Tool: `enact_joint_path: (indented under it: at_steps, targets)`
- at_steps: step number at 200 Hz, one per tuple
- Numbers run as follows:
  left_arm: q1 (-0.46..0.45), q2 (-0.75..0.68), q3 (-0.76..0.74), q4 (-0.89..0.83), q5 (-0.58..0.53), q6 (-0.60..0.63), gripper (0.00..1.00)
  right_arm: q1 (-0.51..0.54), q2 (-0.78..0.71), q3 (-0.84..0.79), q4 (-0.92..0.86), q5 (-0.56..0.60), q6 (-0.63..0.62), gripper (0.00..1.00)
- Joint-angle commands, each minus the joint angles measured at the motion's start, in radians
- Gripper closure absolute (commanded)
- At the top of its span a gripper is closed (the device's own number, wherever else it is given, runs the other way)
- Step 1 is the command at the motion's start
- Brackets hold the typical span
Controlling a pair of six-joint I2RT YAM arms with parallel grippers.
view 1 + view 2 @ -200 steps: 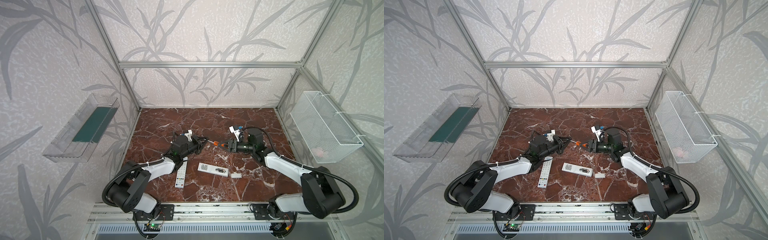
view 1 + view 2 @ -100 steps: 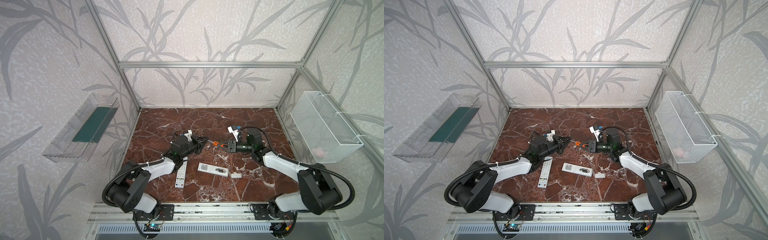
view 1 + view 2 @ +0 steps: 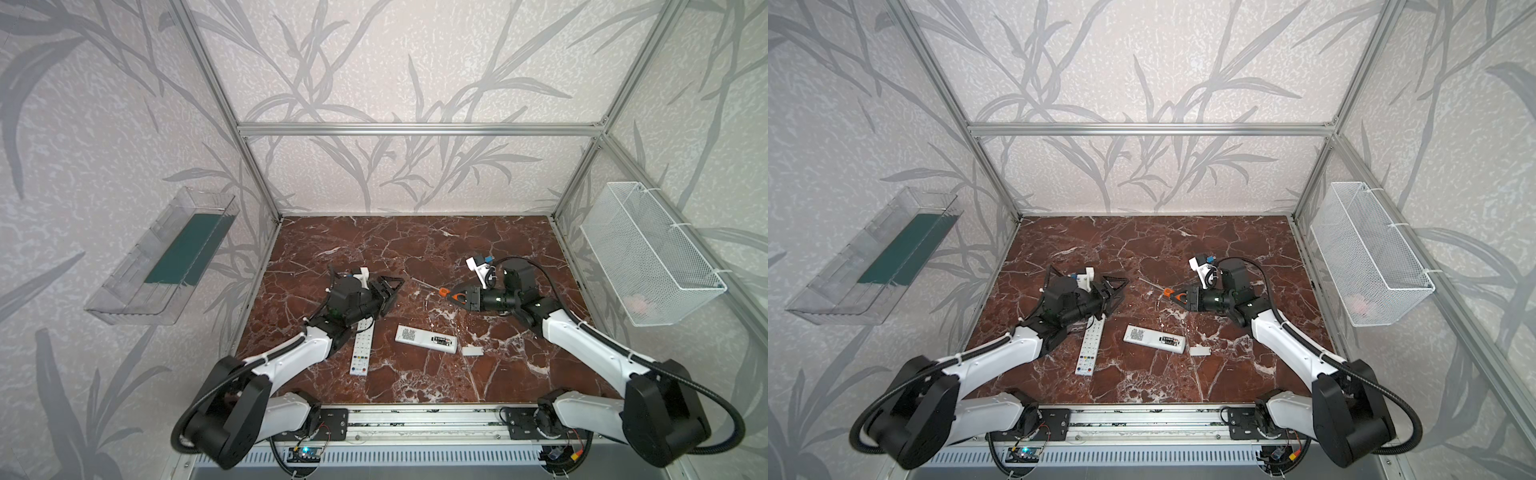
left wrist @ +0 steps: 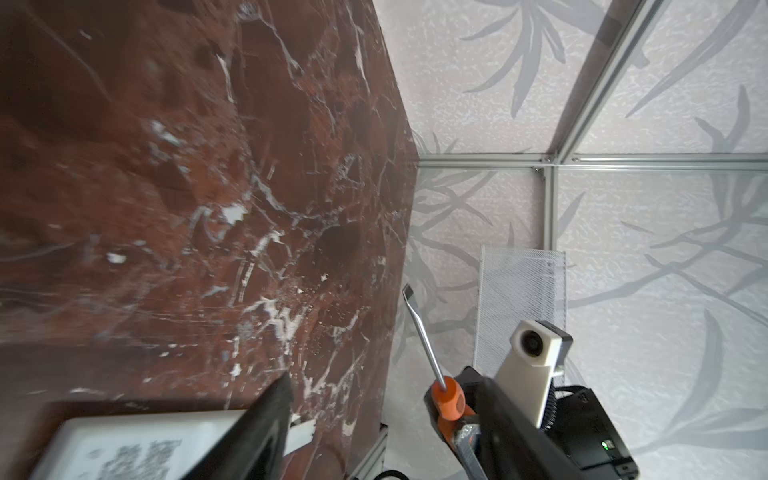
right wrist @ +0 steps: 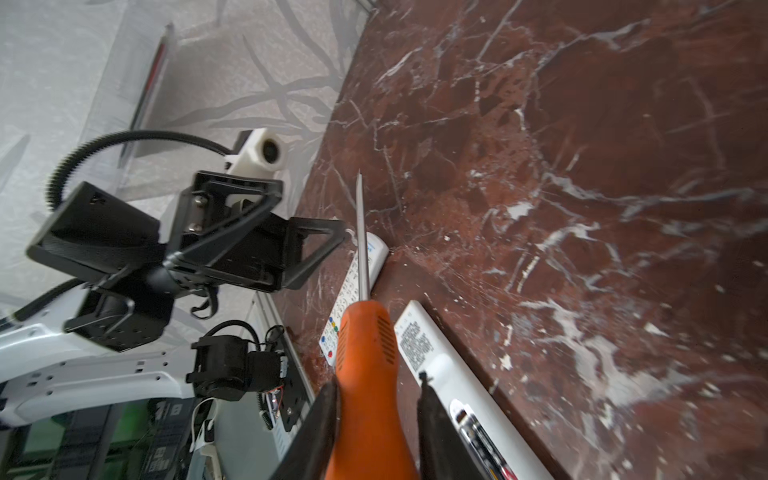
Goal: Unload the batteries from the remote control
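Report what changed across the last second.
The right end effector closed on the orange handle of the screwdriver, and the left end effector opened and let go of its shaft: a handover, left to right. The screwdriver hardly moved. The face-up remote, the face-down remote and the small white cover stayed put on the table.

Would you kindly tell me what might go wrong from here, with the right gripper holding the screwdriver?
1. The screwdriver in the right gripper points its shaft at the open left gripper close by; a swing might strike it.
2. The face-down remote lies loose on the table, held by nothing, so prying at its batteries might shove it aside.
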Motion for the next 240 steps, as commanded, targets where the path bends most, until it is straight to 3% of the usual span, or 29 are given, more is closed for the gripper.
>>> enact_joint_path:
  at_steps: [1,26,55,68,92,115,144,192,240]
  targets:
    - [0.022,-0.116,0.120,-0.456,-0.050,0.390,0.11,-0.013,-0.064,0.079,-0.299,0.166,-0.117,1.00]
    - [0.018,-0.145,0.246,-0.704,-0.076,0.722,0.09,-0.024,-0.103,0.136,-0.482,0.204,-0.145,1.00]
    - [0.006,-0.133,0.278,-0.729,-0.001,1.010,0.07,-0.024,-0.098,0.261,-0.749,0.193,-0.255,1.00]
    - [-0.010,-0.103,0.302,-0.743,0.025,1.120,0.01,-0.024,-0.109,0.286,-0.817,0.181,-0.282,1.00]
    - [-0.050,0.007,0.391,-0.837,0.042,1.339,0.01,-0.024,-0.136,0.310,-0.905,0.161,-0.318,1.00]
    - [-0.096,0.104,0.467,-0.966,0.106,1.691,0.01,-0.024,-0.147,0.335,-0.991,0.182,-0.348,1.00]
    - [-0.121,0.152,0.418,-0.988,0.087,2.117,0.01,-0.024,-0.162,0.341,-1.039,0.173,-0.368,1.00]
    - [-0.122,0.255,0.449,-0.954,0.144,2.280,0.02,-0.024,-0.165,0.333,-1.082,0.176,-0.411,1.00]
    - [-0.167,0.327,0.365,-0.785,0.081,2.278,0.06,-0.024,-0.127,0.335,-1.086,0.148,-0.431,1.00]
